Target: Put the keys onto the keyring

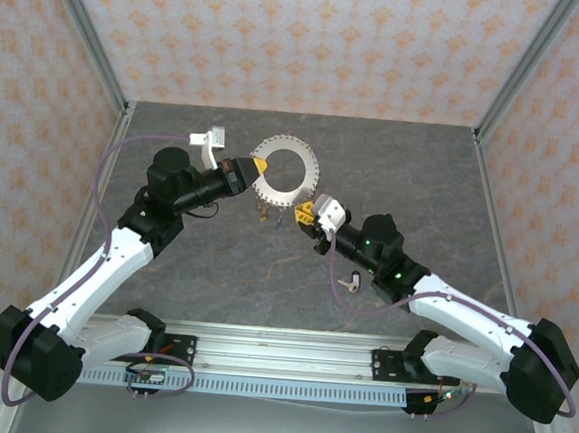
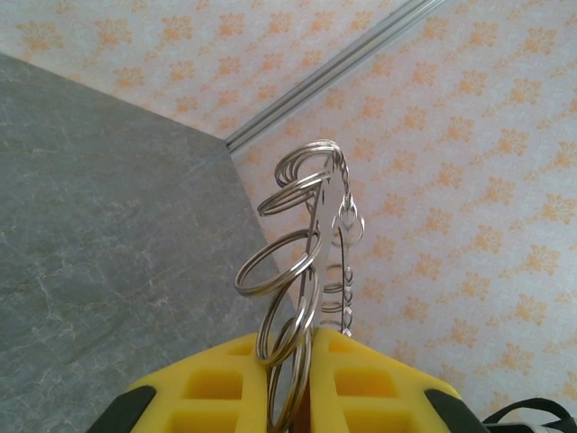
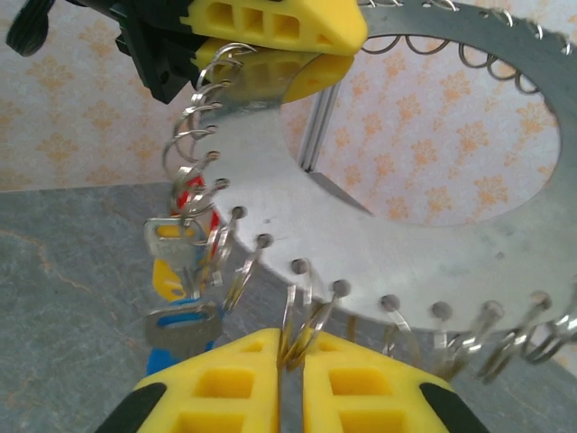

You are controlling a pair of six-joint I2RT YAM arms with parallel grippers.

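Note:
The keyring [image 1: 283, 171] is a flat grey disc with a wide hole and small wire loops along its rim, held up above the table. My left gripper [image 1: 256, 164] is shut on its left edge, and the loops [image 2: 290, 257] rise from between the yellow fingers [image 2: 216, 388]. My right gripper [image 1: 310, 215] is under the lower rim, shut on a wire loop [image 3: 302, 316] of the keyring [image 3: 406, 216]. Keys [image 3: 180, 280] with red, yellow and blue heads hang from the loops on the left. One more key [image 1: 353, 280] lies on the table beside the right arm.
The dark grey stone-look table [image 1: 423, 177] is enclosed by patterned walls [image 1: 304, 37] with metal corner posts. An aluminium rail [image 1: 278, 356] carrying both arm bases runs along the near edge.

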